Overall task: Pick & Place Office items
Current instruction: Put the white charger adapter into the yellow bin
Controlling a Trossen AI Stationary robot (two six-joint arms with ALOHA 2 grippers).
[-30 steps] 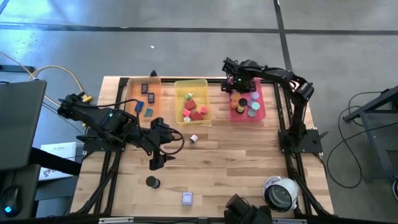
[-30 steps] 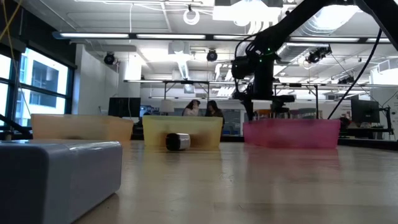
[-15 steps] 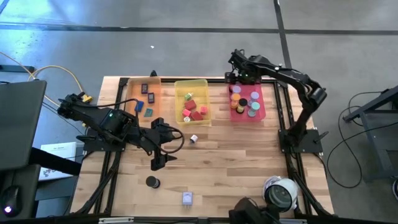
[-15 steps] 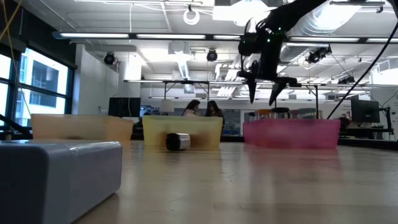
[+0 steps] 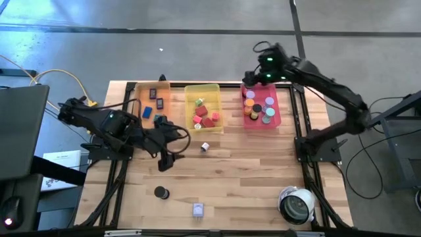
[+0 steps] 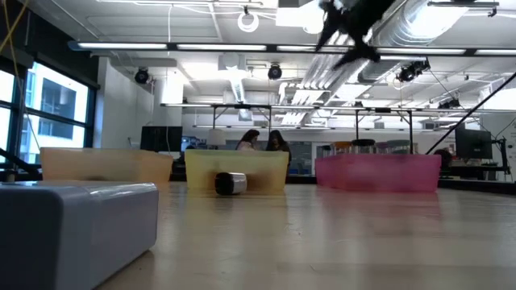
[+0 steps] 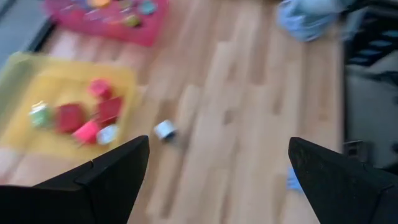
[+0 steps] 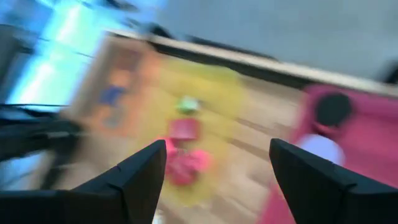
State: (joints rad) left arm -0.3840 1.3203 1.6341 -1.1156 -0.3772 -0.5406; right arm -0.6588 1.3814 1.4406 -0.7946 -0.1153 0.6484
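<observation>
Wooden table (image 5: pixel 250 171): seemingly three loose office items (image 5: pixel 204 147).

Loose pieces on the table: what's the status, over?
Left end effector open, over mid-table. Right end effector open, empty, above pink tray. Small white piece, black disc, lavender cube unsorted. Nothing in the way.

Across the middle of the wooden surface (image 5: pixel 263 171) I have broad bare planks to pass through. Along the far edge three translucent trays stand side by side: orange (image 5: pixel 137 99), yellow (image 5: pixel 217 105) and pink (image 5: pixel 279 112), leaving only narrow gaps. A small white cylinder (image 5: pixel 205 147) lies just in front of the yellow tray. Near the front edge sit a black round disc (image 5: pixel 161 192) and a lavender cube (image 5: pixel 198 210), well apart from the large white-grey round device (image 5: pixel 296 204) in the right front corner.
</observation>
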